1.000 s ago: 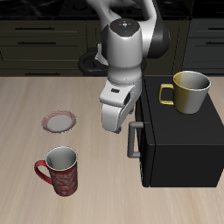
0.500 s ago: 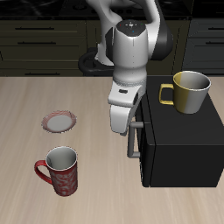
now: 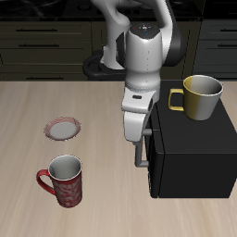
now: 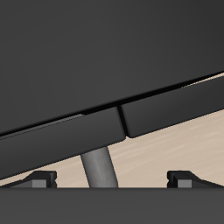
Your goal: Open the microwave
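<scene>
Microwave (image 3: 190, 148) handle (image 3: 140, 149) upright, beside hand (image 3: 139, 139)

The microwave (image 3: 190, 153), a large matte-black box, is sitting upright on the table (image 3: 28, 130) at the lower right of the exterior frame, door shut, its grey vertical bar handle (image 3: 142, 148) facing frame-left.

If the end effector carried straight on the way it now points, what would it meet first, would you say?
Most likely the microwave: its grey handle stands between the open end effector's fingertips, though depth is hard to judge.
</scene>
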Motion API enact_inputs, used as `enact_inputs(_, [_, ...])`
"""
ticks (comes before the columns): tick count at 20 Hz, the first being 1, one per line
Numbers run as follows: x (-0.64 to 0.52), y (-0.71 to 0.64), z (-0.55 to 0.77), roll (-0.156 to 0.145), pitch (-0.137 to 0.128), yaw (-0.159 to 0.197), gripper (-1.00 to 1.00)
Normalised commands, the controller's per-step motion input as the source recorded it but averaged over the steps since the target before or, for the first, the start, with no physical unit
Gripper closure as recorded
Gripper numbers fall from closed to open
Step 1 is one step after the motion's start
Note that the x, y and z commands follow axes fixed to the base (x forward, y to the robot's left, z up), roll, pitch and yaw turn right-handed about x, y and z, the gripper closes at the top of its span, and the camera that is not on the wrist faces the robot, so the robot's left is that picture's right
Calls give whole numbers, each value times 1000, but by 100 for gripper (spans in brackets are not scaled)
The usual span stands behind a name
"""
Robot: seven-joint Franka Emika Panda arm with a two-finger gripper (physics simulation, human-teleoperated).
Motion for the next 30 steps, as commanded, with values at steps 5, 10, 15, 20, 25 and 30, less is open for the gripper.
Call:
enact_inputs(5, [98, 110, -86, 7, 1, 15, -100])
enact_inputs(10, [106, 107, -164, 36, 41, 37, -100])
enact_inputs(15, [21, 147, -85, 28, -28, 31, 100])
enact_inputs(20, [-29, 94, -66, 25, 9, -12, 100])
enact_inputs(25, [-61, 103, 1, 26, -5, -17, 100])
enact_inputs(30, [-35, 31, -18, 10, 7, -5, 100])
